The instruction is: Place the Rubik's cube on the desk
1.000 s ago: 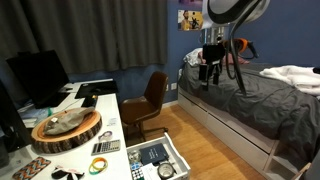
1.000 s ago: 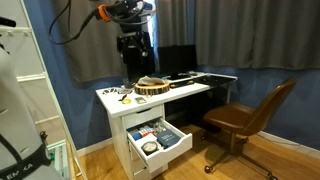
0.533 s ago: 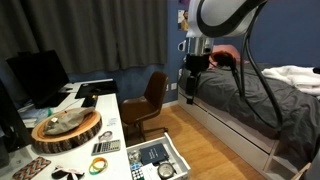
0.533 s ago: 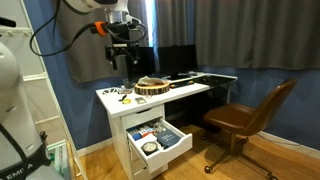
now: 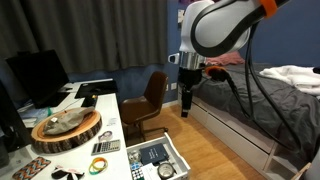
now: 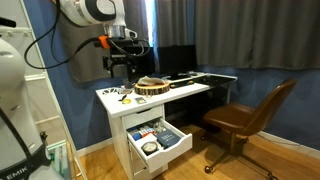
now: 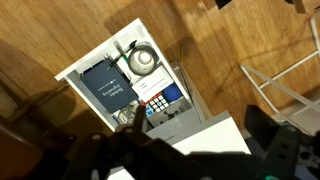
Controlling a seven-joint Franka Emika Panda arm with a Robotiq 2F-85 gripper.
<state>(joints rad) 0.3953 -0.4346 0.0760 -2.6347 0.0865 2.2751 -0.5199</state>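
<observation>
The Rubik's cube [image 7: 159, 99] lies in the open drawer [image 7: 100, 62] of the white drawer unit, next to a dark blue book [image 7: 106, 87] and a round item [image 7: 143, 58]. I can pick the cube out in both exterior views. The white desk [image 5: 106, 108] [image 6: 186, 90] stands beside the drawer, and its corner shows in the wrist view [image 7: 215, 140]. My gripper [image 5: 187, 98] [image 6: 119, 67] [image 7: 198, 128] hangs in the air well above the drawer. It is open and empty.
A round wooden slab [image 5: 66, 128] [image 6: 152, 86], a grey calculator [image 5: 105, 147] and a tape roll [image 5: 98, 166] lie on the desk. A brown office chair [image 5: 152, 95] [image 6: 245, 115] stands nearby. The grey bed [image 5: 270, 100] is behind the arm. A white shelf [image 6: 20, 100] stands beside it.
The arm has swung away from above the bed towards the desk and the open drawer, and the gripper has come lower. The gripper stays open and empty.
</observation>
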